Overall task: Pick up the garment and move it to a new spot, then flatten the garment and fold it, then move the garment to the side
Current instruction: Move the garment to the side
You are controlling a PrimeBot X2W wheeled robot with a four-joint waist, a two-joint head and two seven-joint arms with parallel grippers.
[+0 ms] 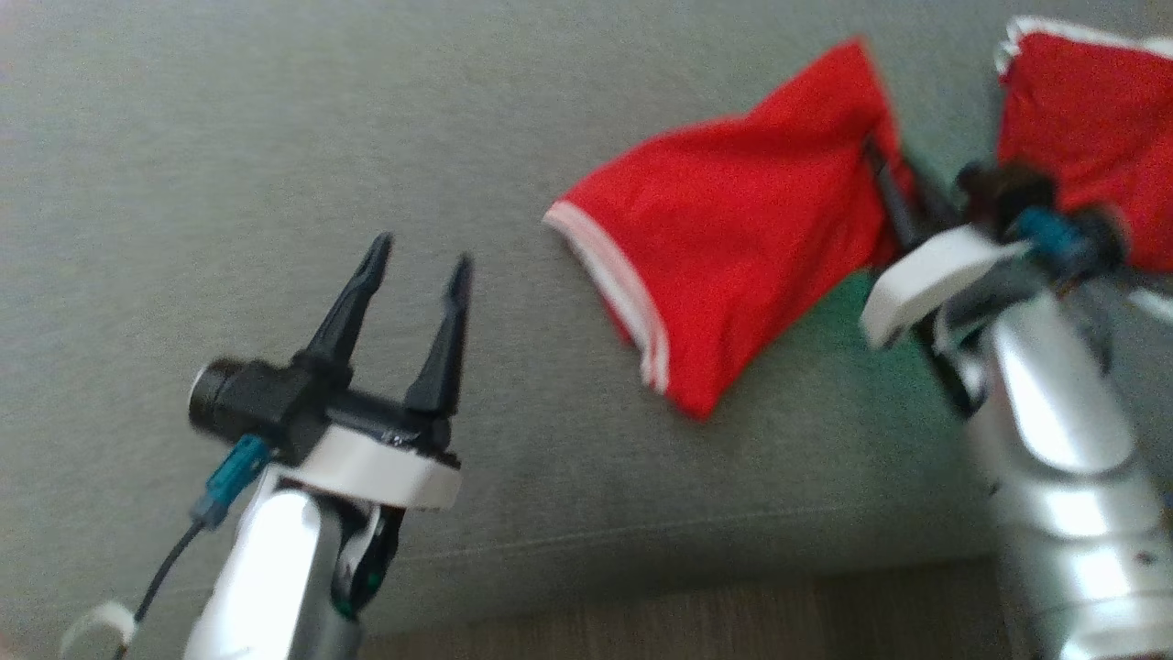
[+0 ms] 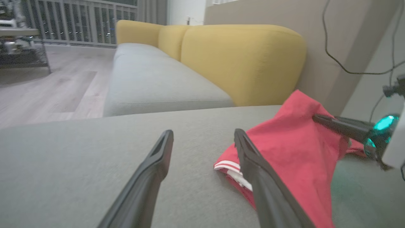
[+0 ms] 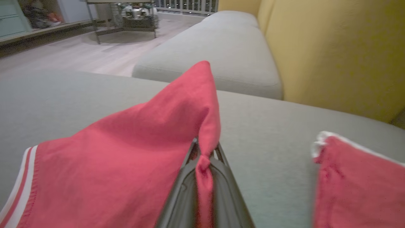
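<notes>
With the right gripper squeezed tight on a fold of the red garment, peaked like a tent on the grey cushion, left gripper spread wide and empty nearby; seemingly the picking-up step, next needing a steady lift to a new spot.

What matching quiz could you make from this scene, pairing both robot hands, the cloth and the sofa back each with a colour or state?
Things:
1. left gripper
2. right gripper
3. garment
4. sofa backrest

Colour or state:
A. yellow
B. open, holding nothing, over the grey seat
C. red with a white-striped hem
D. shut, pinching a fold of fabric

Pairs: 1-B, 2-D, 3-C, 4-A
</notes>
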